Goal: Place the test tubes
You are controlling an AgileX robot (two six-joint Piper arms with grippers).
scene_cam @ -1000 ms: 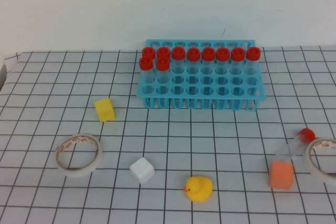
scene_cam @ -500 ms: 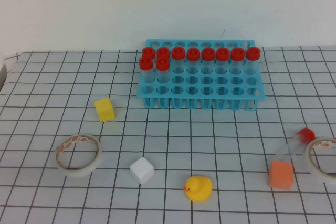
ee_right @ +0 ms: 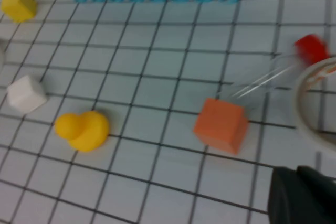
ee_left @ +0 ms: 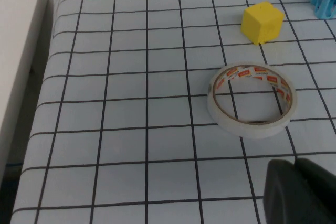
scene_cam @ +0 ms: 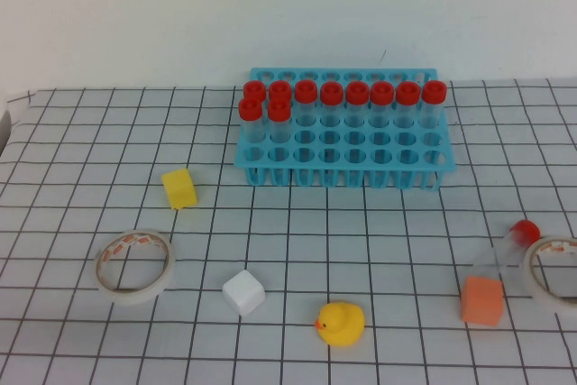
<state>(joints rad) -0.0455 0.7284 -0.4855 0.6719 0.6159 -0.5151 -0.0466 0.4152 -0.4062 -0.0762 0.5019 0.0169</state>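
Observation:
A blue tube rack stands at the back middle of the table, with several red-capped test tubes upright in its far rows. One loose red-capped test tube lies on the grid cloth at the right, between an orange cube and a tape roll. In the right wrist view this tube lies beyond the orange cube. My right gripper hovers shut and empty, short of the cube. Far on the left side, my left gripper is shut and empty, close to another tape roll. Neither gripper shows in the high view.
A yellow cube, the left tape roll, a white cube and a yellow rubber duck are scattered across the front half. The table's left edge drops off beside the left gripper.

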